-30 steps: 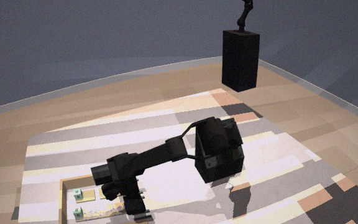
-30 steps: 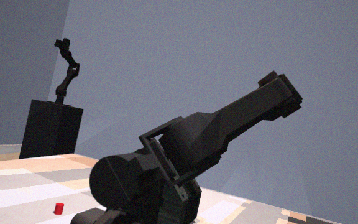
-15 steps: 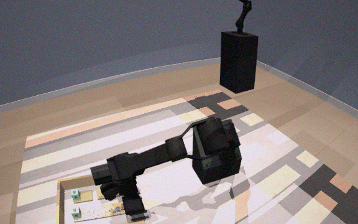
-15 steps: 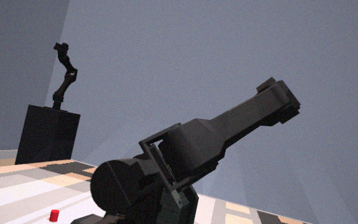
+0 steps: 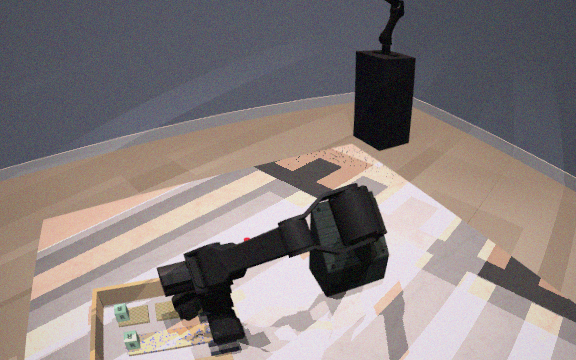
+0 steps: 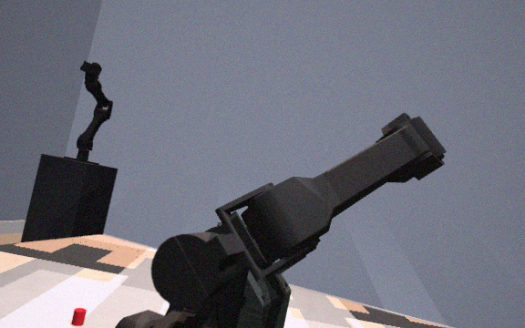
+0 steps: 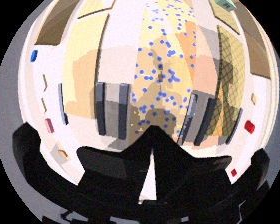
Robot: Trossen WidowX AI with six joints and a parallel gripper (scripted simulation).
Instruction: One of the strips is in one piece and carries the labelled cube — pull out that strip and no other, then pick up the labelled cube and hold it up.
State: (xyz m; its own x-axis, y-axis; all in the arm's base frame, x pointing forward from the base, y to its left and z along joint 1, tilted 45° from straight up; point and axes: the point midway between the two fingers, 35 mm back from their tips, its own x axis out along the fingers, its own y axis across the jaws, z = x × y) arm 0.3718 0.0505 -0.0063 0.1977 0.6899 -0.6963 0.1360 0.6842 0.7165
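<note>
My gripper (image 7: 153,130) is shut on the near end of the blue-dotted strip, drawing it out. The dotted strip (image 5: 173,340) (image 7: 163,60) shows no gap where visible; a green lettered cube (image 5: 131,340) stands on its far end. A cross-hatched strip (image 5: 135,314) (image 7: 232,65) is in two pieces with a gap. Its far piece carries another green lettered cube (image 5: 121,313) (image 7: 225,4). A plain yellow strip (image 7: 83,70) lies on the other side, with a separate piece (image 7: 97,8) beyond a gap. The letters are too blurred to read surely. The arm hides the near strip ends in the top view.
A tan-walled box (image 5: 97,320) surrounds the far strip ends. Dark upright bars (image 7: 100,108) (image 7: 205,121) flank the strips' near parts. A red cylinder (image 6: 78,317) (image 5: 247,239) and small blue (image 7: 34,55), pink (image 7: 49,125) and red (image 7: 249,126) pieces lie out to the sides.
</note>
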